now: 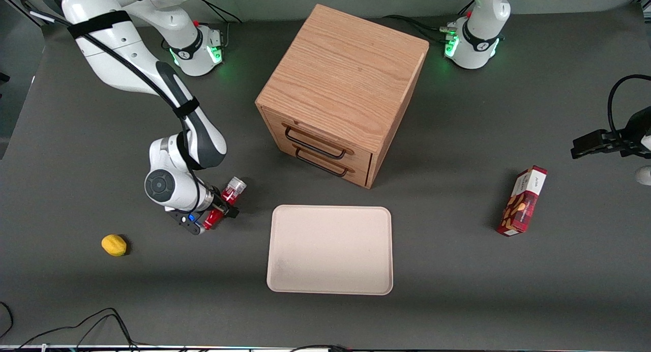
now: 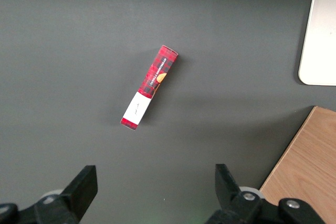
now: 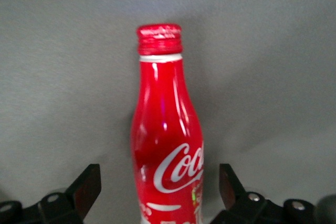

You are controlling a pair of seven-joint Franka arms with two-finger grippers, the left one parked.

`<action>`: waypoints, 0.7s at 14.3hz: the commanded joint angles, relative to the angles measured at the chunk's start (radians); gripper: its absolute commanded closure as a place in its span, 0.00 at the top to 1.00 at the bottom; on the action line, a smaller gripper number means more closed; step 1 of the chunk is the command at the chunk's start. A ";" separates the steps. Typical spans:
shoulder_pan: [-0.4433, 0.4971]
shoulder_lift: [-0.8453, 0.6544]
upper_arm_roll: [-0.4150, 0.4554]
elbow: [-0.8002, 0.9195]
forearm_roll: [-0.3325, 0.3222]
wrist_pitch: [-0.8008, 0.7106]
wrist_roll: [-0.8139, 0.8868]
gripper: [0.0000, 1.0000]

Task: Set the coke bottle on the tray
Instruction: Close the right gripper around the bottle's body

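Note:
The coke bottle [image 1: 230, 193] lies on the dark table, its clear base pointing toward the wooden cabinet and its red cap toward the front camera. In the right wrist view the bottle [image 3: 167, 135] shows its red cap and white script logo. My right gripper [image 1: 217, 211] is low over the bottle, open, with one finger [image 3: 86, 187] on each side of the body and a gap on both sides. The pale beige tray [image 1: 330, 250] lies flat beside the bottle, toward the parked arm's end, with nothing on it. Its corner also shows in the left wrist view [image 2: 320, 35].
A wooden two-drawer cabinet [image 1: 346, 87] stands farther from the front camera than the tray. A small yellow fruit [image 1: 114, 244] lies toward the working arm's end. A red snack box [image 1: 523, 201] lies toward the parked arm's end and also shows in the left wrist view [image 2: 150, 86].

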 commanded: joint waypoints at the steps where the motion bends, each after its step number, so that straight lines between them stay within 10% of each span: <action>1: 0.002 -0.010 0.000 -0.037 0.006 0.061 0.009 0.01; 10: 0.002 -0.106 0.000 0.060 0.003 -0.112 -0.073 0.00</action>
